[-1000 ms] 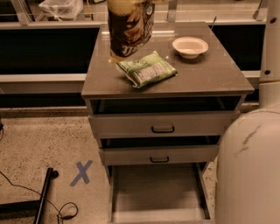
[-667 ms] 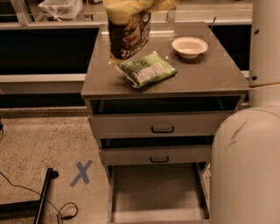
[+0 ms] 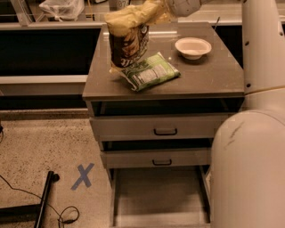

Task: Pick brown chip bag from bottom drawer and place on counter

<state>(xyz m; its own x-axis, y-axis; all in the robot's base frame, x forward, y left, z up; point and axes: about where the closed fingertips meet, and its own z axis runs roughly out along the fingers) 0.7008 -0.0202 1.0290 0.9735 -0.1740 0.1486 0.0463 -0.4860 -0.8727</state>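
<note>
The brown chip bag (image 3: pixel 129 38) hangs upright over the back left of the counter (image 3: pixel 209 73), its tan-yellow top pulled toward my gripper (image 3: pixel 167 10) at the frame's top edge. The gripper is shut on the bag's top. The bag's lower edge is at or just above the counter, beside the green-and-white bag (image 3: pixel 149 71). The bottom drawer (image 3: pixel 160 196) stands pulled open below, its grey floor bare.
A white bowl (image 3: pixel 193 46) sits at the counter's back right. The two upper drawers (image 3: pixel 164 129) with black handles are slightly open. My white arm (image 3: pixel 262 44) and body (image 3: pixel 249 169) fill the right side. A blue tape X (image 3: pixel 83 176) and a black pole (image 3: pixel 44 200) are on the floor at left.
The brown chip bag has come down and slightly left toward the counter, held by the gripper. My arm has shifted, its upright link now showing at the right.
</note>
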